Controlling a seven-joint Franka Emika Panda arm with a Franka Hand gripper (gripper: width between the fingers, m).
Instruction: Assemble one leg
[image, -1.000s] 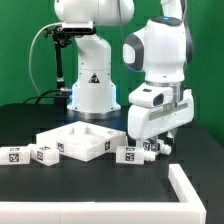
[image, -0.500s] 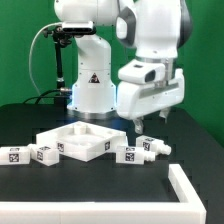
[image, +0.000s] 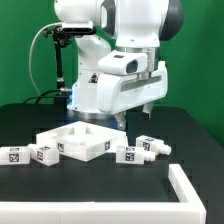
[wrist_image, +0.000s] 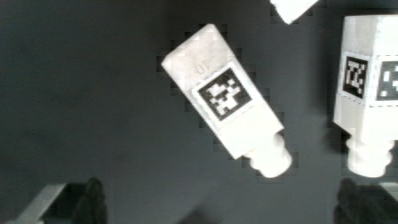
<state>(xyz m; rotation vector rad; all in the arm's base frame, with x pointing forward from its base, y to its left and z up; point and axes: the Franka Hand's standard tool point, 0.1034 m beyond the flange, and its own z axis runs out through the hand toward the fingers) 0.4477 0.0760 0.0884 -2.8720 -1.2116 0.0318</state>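
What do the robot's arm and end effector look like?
The arm is glossy white, rounded, with dark joints. The end effector is a white block with dark fingertips. A black cable loops beside the base, marked with a black triangle.

Hand (image: 135, 112) hovers open and empty, pointing down

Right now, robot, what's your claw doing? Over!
Claw open, empty, hovering. Leg lying flat below, not gripped. Another leg close beside it; nothing on top.
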